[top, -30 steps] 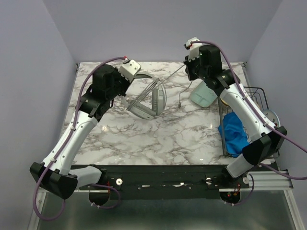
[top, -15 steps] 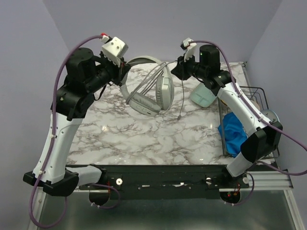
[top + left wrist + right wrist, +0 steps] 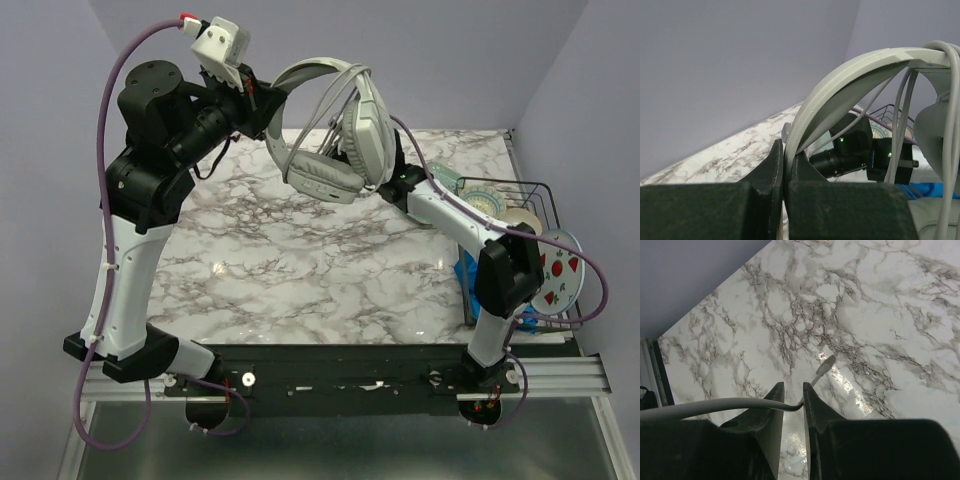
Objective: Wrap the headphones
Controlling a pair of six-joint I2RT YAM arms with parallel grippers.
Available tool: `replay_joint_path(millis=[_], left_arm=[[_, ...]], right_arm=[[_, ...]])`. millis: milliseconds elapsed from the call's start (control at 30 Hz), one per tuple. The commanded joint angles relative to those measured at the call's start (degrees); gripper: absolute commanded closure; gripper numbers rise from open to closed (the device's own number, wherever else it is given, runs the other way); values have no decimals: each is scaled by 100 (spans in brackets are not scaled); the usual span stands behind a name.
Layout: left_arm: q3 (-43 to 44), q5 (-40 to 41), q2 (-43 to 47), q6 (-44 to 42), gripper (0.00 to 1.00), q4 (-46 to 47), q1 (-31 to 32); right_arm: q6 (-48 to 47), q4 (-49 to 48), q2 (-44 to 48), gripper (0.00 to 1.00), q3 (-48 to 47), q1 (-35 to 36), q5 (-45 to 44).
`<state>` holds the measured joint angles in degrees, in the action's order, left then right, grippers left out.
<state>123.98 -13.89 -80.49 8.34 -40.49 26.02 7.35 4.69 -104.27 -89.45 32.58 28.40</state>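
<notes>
position: headphones [image 3: 330, 150] are held in the air over the far middle of the table [image 3: 300, 270]; nothing below is touched.
left gripper [image 3: 786, 155]: closed on the headband [image 3: 840, 85], which is clamped edge-on between the jaws; the whole weight is judged to be carried here.
right gripper [image 3: 792, 390]: jaws are parted a little, and the cable [image 3: 715, 406] is seen crossing the gap with room to spare; no pinch on it is made out. in the top view this gripper is hidden behind the earcups [image 3: 320, 178].
cable run: several strands are draped over the top of the headband and led down across the earcups. the tail is passed through the right jaws, and the plug [image 3: 825, 365] hangs free just beyond them, above the marble.
done: most of the cable is judged to be wound on already.
left: a short tail and the plug are not yet secured; the headphones are not yet set down.
doubt: the turns cannot be counted, and their tightness cannot be told.
</notes>
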Motion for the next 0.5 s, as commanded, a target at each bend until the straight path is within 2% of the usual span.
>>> replay_joint_path(millis=[0,200,267,400,467], left_arm=[[494,299,-37,511,100,340,35],[627,448,-55,625,100,331,26],[636,501,-46,651,100,331,26],[610,536,-46,652,100,340,26],[609,580,-37,652,100,340,26]], right_arm=[[266,-425,-199,71,278,64,-71],[363,-837,-208,72,551,73,-186],[398,-978,-173,81,665,64,-186],[407,-1093,-111,84,815,65,-177],[407,-1137,-85,91,902,64,-221]])
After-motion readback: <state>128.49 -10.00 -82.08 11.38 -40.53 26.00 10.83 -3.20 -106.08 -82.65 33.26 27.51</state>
